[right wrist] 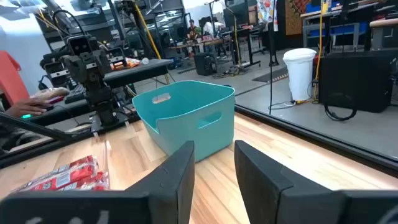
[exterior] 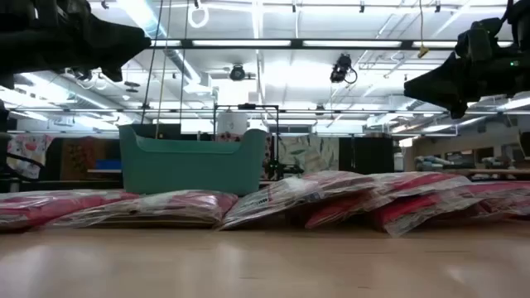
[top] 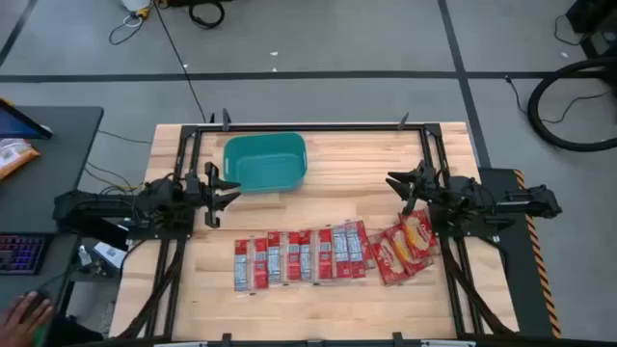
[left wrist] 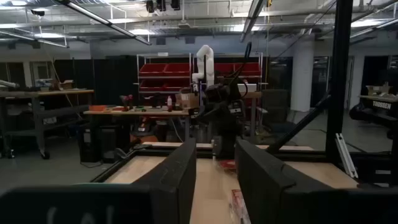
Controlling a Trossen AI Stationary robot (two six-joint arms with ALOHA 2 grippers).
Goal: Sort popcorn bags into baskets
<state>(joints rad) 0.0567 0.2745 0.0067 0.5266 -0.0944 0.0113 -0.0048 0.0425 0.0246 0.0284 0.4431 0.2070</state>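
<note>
A row of red-and-white popcorn bags (top: 301, 256) lies flat along the table's near half. At the row's right end lie a few red bags with yellow-orange pictures (top: 409, 243). The teal basket (top: 265, 161) stands near the far edge, left of centre, and shows nothing inside. My left gripper (top: 229, 193) hovers open above the left side, just near and left of the basket. My right gripper (top: 395, 184) hovers open above the right side, beyond the yellow-pictured bags. In the low view the bags (exterior: 273, 199) overlap one another in front of the basket (exterior: 192, 159).
A black frame (top: 308, 125) borders the table's far and side edges. Bare wood lies between basket and bags. Left of the table stands a dark desk with an orange bag (top: 17, 154) and a keyboard (top: 19, 253). A person's hand (top: 24, 313) shows there.
</note>
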